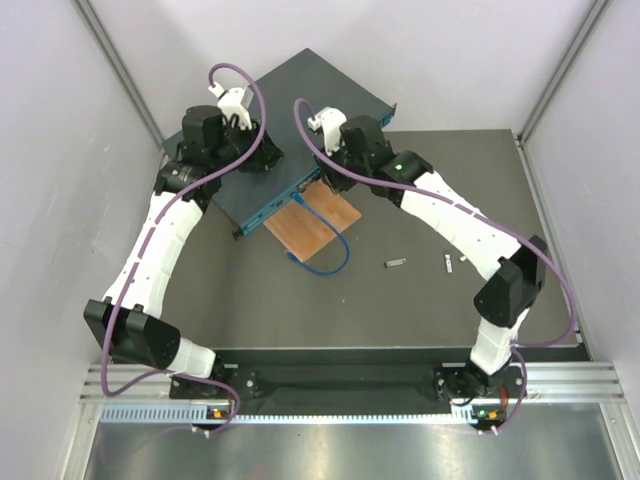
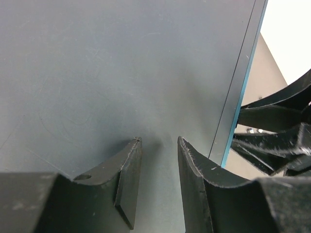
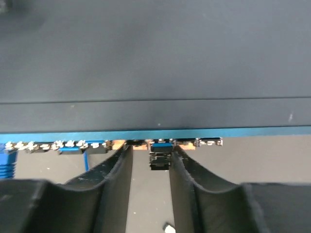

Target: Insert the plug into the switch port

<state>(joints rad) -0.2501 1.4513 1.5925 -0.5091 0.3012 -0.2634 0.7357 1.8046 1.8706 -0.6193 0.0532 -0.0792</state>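
Observation:
The switch (image 1: 290, 105) is a flat dark teal box lying slantwise at the back of the table, its port row (image 3: 73, 144) along the near narrow face. A small black and blue plug (image 3: 160, 154) sits at a port near the right end of that row. My right gripper (image 3: 150, 148) is open around it, with a gap on the left side and the right finger (image 3: 187, 174) close beside it. In the top view the right gripper (image 1: 322, 170) hides this plug. My left gripper (image 2: 159, 141) is open over the switch's top (image 2: 121, 73), with nothing between its fingers.
A blue cable (image 1: 335, 255) runs from a port (image 1: 300, 197) and loops over an orange-brown board (image 1: 312, 222) in front of the switch. Three small loose pieces (image 1: 397, 263) (image 1: 448, 262) lie on the dark mat to the right. White walls close in both sides.

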